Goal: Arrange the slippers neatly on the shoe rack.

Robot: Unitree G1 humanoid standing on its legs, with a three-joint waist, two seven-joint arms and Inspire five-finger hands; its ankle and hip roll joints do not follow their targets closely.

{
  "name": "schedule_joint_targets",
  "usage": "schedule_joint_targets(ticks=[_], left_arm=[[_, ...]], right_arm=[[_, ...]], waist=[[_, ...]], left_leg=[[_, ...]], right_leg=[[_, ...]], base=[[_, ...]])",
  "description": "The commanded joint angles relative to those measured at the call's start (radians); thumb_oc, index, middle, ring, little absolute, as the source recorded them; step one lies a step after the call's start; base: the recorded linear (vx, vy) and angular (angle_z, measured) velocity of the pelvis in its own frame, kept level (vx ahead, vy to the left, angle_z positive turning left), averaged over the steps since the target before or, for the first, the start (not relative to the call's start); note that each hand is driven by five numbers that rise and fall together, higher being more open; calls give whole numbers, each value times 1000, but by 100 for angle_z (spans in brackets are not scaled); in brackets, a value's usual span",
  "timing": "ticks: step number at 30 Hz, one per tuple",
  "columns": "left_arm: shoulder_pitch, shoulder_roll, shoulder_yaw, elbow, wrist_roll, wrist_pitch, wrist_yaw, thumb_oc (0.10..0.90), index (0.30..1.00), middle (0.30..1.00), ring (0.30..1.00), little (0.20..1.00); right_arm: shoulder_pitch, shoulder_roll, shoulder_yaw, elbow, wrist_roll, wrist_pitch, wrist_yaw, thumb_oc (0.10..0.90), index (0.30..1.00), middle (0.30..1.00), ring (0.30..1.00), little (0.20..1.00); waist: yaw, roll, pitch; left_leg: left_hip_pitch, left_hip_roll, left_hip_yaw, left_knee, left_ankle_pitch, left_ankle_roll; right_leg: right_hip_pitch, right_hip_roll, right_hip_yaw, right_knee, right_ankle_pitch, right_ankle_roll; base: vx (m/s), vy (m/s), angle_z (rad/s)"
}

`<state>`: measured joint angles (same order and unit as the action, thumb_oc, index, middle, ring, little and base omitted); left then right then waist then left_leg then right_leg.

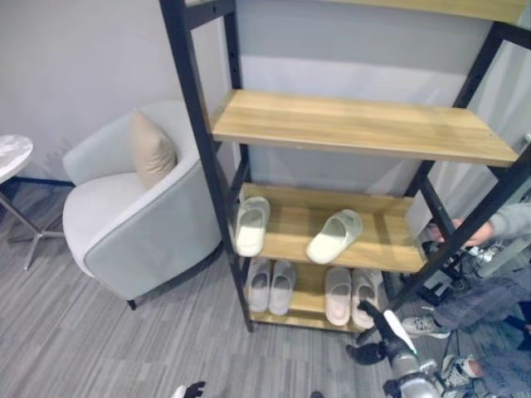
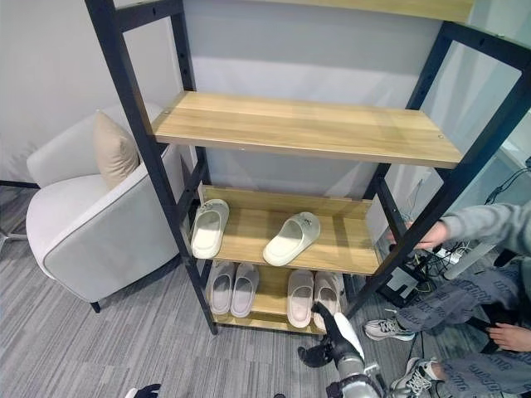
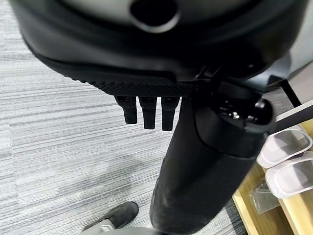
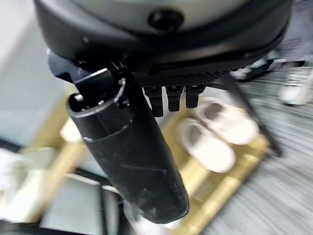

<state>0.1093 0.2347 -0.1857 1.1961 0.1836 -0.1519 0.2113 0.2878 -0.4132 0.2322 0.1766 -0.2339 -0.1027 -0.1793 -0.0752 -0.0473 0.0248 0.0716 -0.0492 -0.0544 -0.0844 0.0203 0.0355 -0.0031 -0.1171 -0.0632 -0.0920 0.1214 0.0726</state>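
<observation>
Grey floor, armchair [image 1: 133,224] beside shoe rack [image 1: 348,124] — slippers [image 1: 292,234] shelved | right hand [image 2: 336,336] empty, fingers loose

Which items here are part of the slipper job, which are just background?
Job items:
- shoe rack
- cream slipper pair on the middle shelf, set apart and one angled
- grey slipper pair on the bottom shelf
- pink slipper pair on the bottom shelf
- right robot hand, low in front of the rack
- left robot hand

Background:
- armchair
- cushion
- side table
- person seated by the rack
</observation>
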Motion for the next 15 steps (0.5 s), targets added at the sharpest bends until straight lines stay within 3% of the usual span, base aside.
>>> schedule_joint_targets(ticks=[1, 7, 15], left_arm=[[-51, -11, 5, 17, 47, -28, 27, 800, 900, 900, 900, 900], [-53, -15, -7, 16, 42, -22, 31, 800, 900, 900, 900, 900], [-43, -15, -31, 10, 9, -11, 24, 800, 900, 900, 900, 900]], right_arm=[[-85, -51, -50, -134, -56, -103, -53, 800, 900, 900, 900, 900], [-176, -27, -131, -217, 7, -94, -123, 800, 900, 900, 900, 900], [-361, -26, -219, -76, 62, -27, -266, 800, 900, 900, 900, 900]], waist=[[27, 27, 12], [39, 21, 7], [72, 15, 14]], left_leg=[[-32, 40, 36, 3, -67, -31], [-32, 41, 22, 2, -66, -33], [-58, 42, -2, -2, -56, -35]], right_leg=[[-14, -2, -22, 80, -142, 40], [-7, 1, -35, 77, -146, 37], [-18, 3, -55, 72, -146, 34]], base=[[41, -2, 0], [53, 2, 3], [35, 1, 10]])
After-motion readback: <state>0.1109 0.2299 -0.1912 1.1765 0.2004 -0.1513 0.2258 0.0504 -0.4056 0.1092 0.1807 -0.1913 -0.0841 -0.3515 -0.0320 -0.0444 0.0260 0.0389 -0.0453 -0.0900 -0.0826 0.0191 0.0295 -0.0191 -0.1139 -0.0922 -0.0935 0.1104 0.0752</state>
